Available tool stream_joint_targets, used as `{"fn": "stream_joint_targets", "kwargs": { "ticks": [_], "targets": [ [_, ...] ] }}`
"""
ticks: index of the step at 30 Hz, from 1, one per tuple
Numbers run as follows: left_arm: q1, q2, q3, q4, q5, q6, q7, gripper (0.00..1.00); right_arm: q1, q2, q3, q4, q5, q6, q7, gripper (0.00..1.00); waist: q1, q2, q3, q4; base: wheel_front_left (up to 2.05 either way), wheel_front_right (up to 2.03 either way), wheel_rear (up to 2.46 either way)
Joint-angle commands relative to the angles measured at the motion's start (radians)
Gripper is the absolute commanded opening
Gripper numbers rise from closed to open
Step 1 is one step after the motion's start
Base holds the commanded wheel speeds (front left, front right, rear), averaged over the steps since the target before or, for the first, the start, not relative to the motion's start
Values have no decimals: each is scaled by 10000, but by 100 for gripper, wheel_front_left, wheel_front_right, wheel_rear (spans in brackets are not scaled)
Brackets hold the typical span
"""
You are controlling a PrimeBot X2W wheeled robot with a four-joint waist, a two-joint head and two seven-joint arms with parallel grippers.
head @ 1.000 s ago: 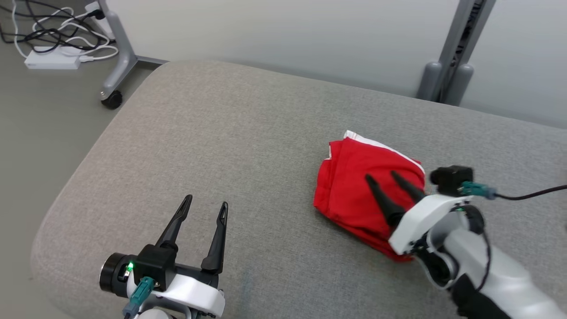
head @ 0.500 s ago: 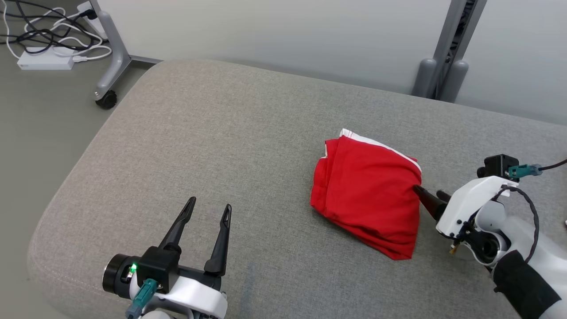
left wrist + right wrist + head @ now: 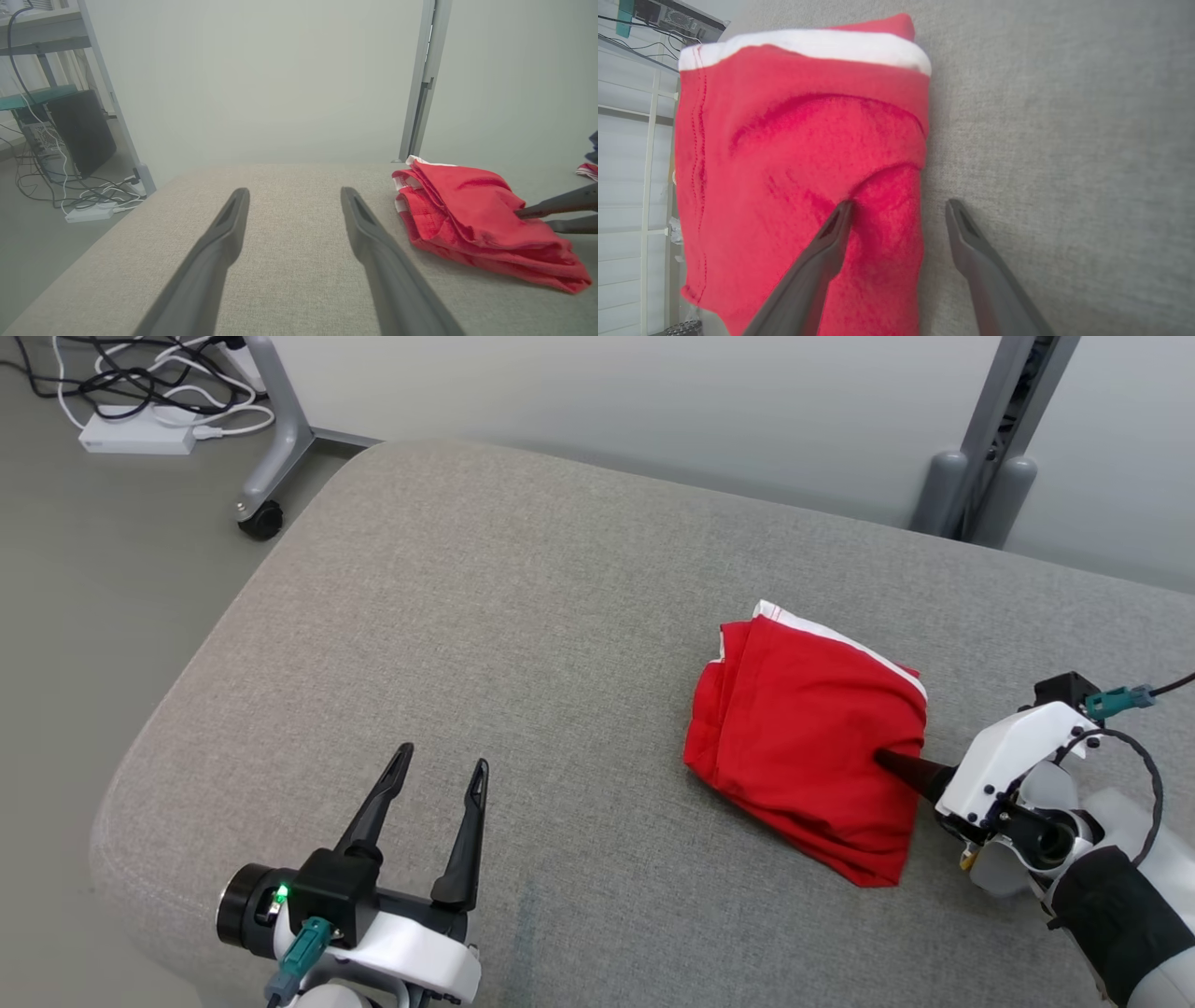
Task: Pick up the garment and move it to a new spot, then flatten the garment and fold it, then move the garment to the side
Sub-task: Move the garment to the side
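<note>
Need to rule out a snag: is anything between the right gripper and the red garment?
Nothing visible. The open right gripper straddles the edge of the garment, one finger on the red cloth, the other over the bare grey cushion.

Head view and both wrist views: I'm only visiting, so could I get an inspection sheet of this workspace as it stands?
Surface: grey fabric cushion with rounded corners.
Job's things: red garment with white trim, folded, lying on the cushion's right part.
Clutter: another red-and-white cloth at the far right.
Grippers: left gripper, jaws open over bare cushion; right gripper, jaws open at the garment's edge, one finger on the fabric, the other beside it, nothing held.
Cables: tangled black and white cables and a white power strip on the floor; a black wrist cable on the right arm.
Surroundings: pale wall, grey post, wheeled stand leg.
</note>
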Motion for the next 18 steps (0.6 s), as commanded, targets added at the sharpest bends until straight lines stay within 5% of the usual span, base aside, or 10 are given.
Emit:
{"fn": "stream_joint_targets", "kwargs": {
  "ticks": [1, 3, 4, 5, 18],
  "targets": [
    [-131, 36, -21, -4, -54, -9, -42, 100, -35, 26, -32, 85, 94, 0, 109, 100, 0, 0, 52, 91, 0, 0, 0],
    [-165, 41, -39, 7, -107, 10, -42, 100, 36, 131, -60, 84, 186, 0, 221, 100, 0, 0, 77, 161, 0, 0, 0],
    [-167, 36, -50, 12, -117, 25, -42, 100, 54, 141, -30, 15, 166, 0, 183, 73, 0, 0, 92, 183, 0, 0, 0],
    [-169, 33, -58, 11, -121, 39, -42, 100, 56, 114, -62, -77, 174, 0, 16, 5, 0, 0, 106, 197, 0, 0, 0],
    [92, 36, 258, 1, 8, 9, -42, 100, -5, -507, 470, -1280, -299, 0, -282, 0, 0, 0, -285, -619, 0, 0, 0]
  ]
}}
